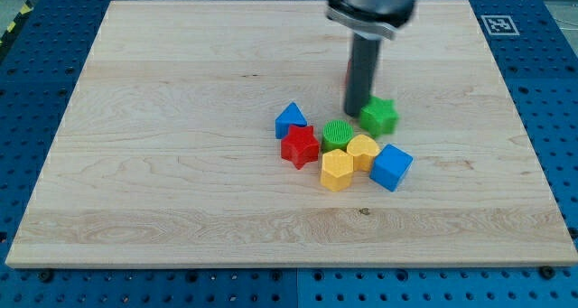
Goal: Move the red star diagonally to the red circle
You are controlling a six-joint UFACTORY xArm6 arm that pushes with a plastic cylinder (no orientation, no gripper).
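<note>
The red star (300,146) lies near the board's middle, at the left of a tight cluster of blocks. Only a thin red sliver (348,74), probably the red circle, shows behind the left edge of my rod; the rest is hidden. My tip (355,115) rests on the board just left of the green star (380,116) and just above the green circle (339,134). It is up and to the right of the red star, about a block's width away from it.
A blue triangular block (289,120) sits just above the red star. A yellow heart (363,151), a yellow hexagon (336,170) and a blue cube (391,167) crowd the red star's right side. The wooden board (181,163) lies on a blue pegboard.
</note>
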